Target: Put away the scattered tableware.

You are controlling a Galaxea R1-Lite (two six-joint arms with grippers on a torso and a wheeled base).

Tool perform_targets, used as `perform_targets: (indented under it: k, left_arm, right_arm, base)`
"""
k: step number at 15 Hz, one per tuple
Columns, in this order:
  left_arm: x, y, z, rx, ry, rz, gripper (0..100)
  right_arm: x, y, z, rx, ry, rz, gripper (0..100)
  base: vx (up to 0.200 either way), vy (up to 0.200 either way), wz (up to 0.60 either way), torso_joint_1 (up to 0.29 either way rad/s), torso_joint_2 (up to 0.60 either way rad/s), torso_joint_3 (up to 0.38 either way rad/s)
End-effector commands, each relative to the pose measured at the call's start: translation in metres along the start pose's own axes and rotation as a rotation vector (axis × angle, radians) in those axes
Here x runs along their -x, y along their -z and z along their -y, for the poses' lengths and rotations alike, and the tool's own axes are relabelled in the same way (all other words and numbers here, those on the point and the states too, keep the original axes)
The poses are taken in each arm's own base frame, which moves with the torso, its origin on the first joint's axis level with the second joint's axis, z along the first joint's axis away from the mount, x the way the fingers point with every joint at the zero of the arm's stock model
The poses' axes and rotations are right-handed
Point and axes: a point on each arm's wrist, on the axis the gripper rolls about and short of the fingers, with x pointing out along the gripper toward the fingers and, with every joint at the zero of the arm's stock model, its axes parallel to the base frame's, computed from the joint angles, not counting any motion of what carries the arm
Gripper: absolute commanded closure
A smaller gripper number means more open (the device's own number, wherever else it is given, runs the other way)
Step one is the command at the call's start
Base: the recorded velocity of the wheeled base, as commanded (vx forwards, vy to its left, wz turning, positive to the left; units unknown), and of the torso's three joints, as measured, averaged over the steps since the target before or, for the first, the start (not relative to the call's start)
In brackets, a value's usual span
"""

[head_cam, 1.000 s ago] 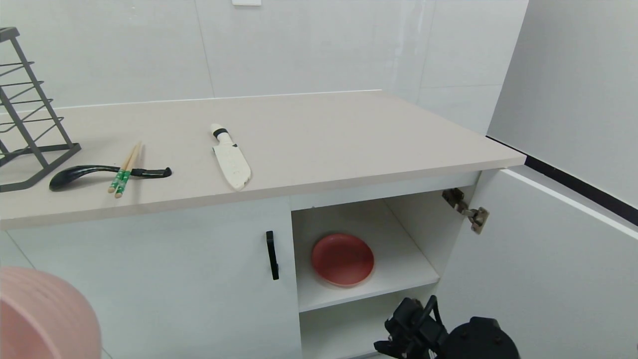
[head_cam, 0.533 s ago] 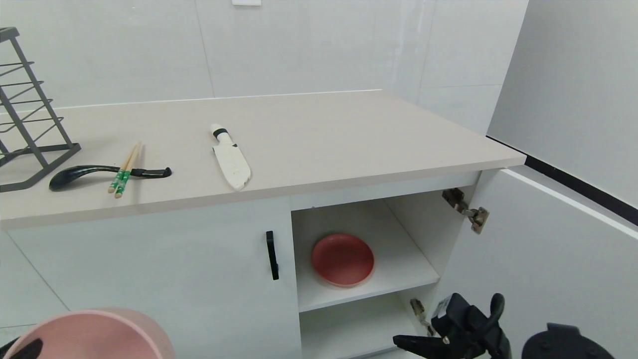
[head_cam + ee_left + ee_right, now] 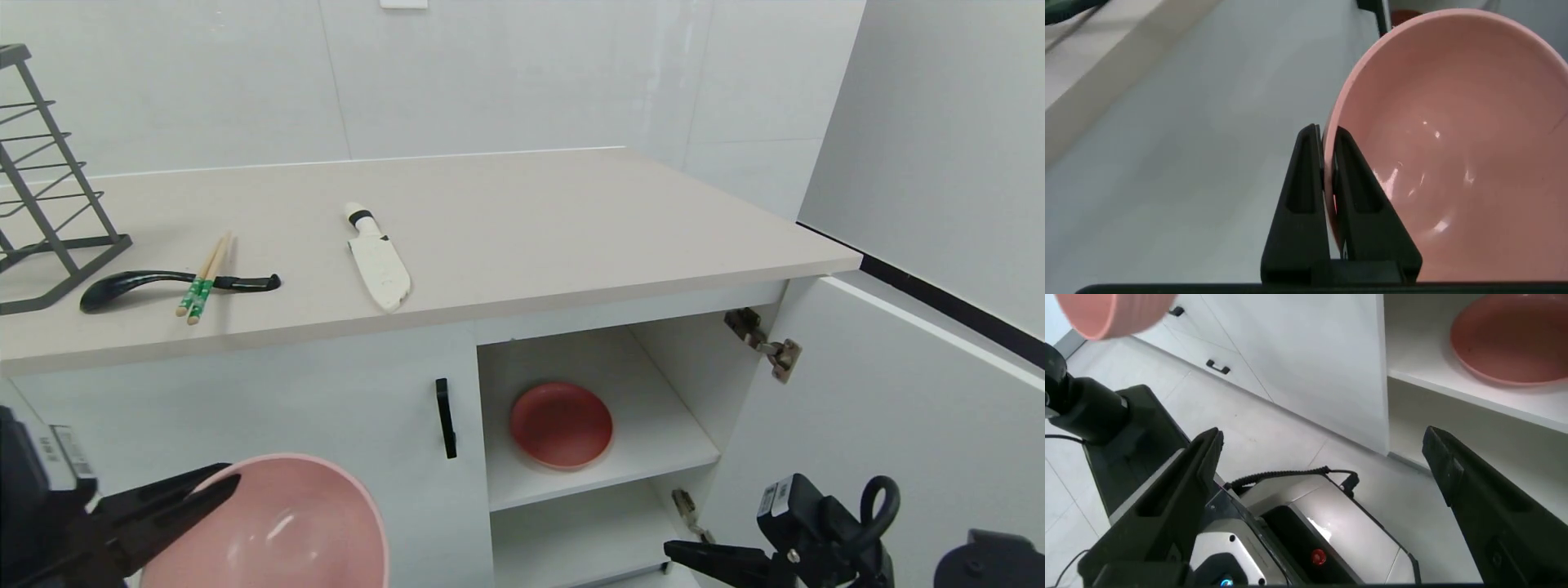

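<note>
Sweeping in from the lower left, the left hand (image 3: 220, 483) now holds the pink bowl (image 3: 294, 523), clamped on its rim, low beside the open cabinet (image 3: 653, 441) where a red plate (image 3: 561, 425) lies. Spread and empty, the right hand (image 3: 1320, 457) has drawn rightward, likely clearing the way.

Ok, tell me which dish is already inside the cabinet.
The red plate, flat on the cabinet shelf; the pink bowl is outside, held by the left gripper.

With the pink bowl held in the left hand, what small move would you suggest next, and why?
Probably swing the pink bowl right toward the open cabinet's shelf. The left hand is shut on its rim, and bare shelf shows beside the red plate.
</note>
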Motion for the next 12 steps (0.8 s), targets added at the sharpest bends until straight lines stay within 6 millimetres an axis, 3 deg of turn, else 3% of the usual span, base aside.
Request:
perform_targets:
  k: [1, 5, 9, 12]
  left_arm:
    - [-0.025, -0.001, 0.010, -0.027, 0.089, -0.080, 100]
    - [-0.046, -0.025, 0.016, -0.074, 0.109, -0.084, 100]
    - [-0.071, -0.045, 0.058, -0.106, 0.166, -0.107, 100]
    - [-0.088, -0.056, 0.085, -0.119, 0.173, -0.130, 100]
  right_arm:
    - [0.001, -0.001, 0.000, 0.000, -0.003, 0.006, 0]
    - [-0.006, -0.014, -0.006, -0.001, -0.023, 0.057, 0]
    - [-0.022, -0.019, -0.008, -0.003, 0.004, 0.065, 0]
    - [-0.022, -0.019, -0.001, -0.016, 0.072, 0.073, 0]
  base:
    - [0.000, 0.000, 0.00, 0.000, 0.00, 0.000]
    - [0.000, 0.000, 0.00, 0.000, 0.00, 0.000]
    - [0.000, 0.000, 0.00, 0.000, 0.00, 0.000]
    - [0.000, 0.000, 0.00, 0.000, 0.00, 0.000]
